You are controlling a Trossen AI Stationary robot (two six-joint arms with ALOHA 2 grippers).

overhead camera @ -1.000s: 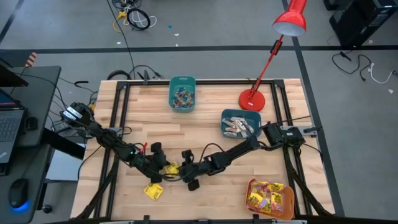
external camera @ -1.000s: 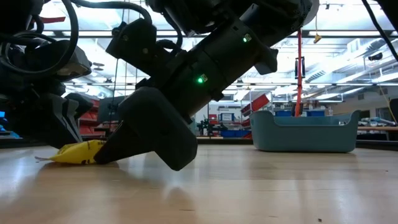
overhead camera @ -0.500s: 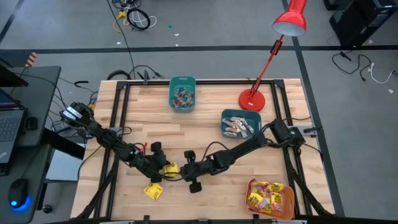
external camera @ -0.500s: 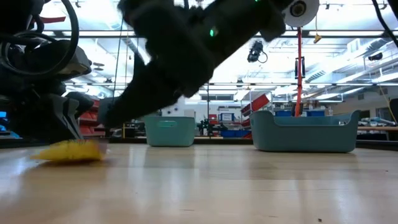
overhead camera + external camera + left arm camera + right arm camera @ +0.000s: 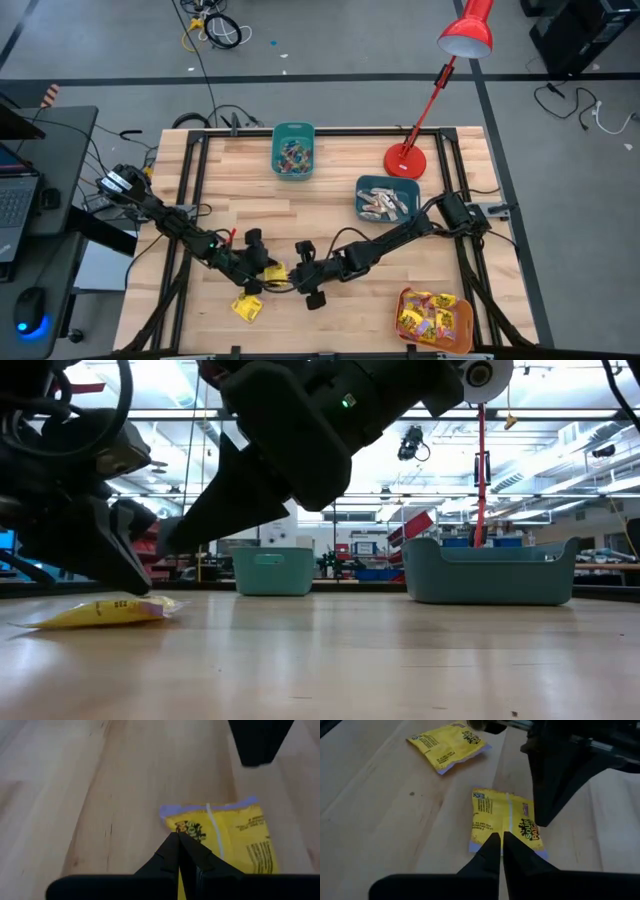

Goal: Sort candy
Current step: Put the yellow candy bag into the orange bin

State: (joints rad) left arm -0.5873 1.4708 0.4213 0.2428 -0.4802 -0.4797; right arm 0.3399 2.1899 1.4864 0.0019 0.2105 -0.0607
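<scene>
High view, widest first: the counter [image 5: 330, 200] carries two teal bins, one with small coloured sweets [image 5: 293, 150] and one with pale sticks [image 5: 386, 199], an orange bin [image 5: 434, 318] of yellow packets, and a red lamp [image 5: 405, 158]. Both arms meet at the front left. Since a second ago the right tool [image 5: 290, 280] has risen a little, and its fingers, partly apart then, have pinched together on nothing. The left tool is closed too and holds nothing. So the yellow packet [image 5: 274, 271] between them lies flat on the wood, ungrasped; I judge this grab missed and needs another try. A second packet [image 5: 246, 307] lies nearer the front edge.

Low view shows what the overhead hides: the packet [image 5: 105, 611] rests fully on the counter, no tip lifting it.

Right wrist view shows both packets [image 5: 502, 822] [image 5: 451, 742] and its closed fingertips [image 5: 492, 847] over the near one's edge. Left wrist view shows only one packet [image 5: 225, 832].
</scene>
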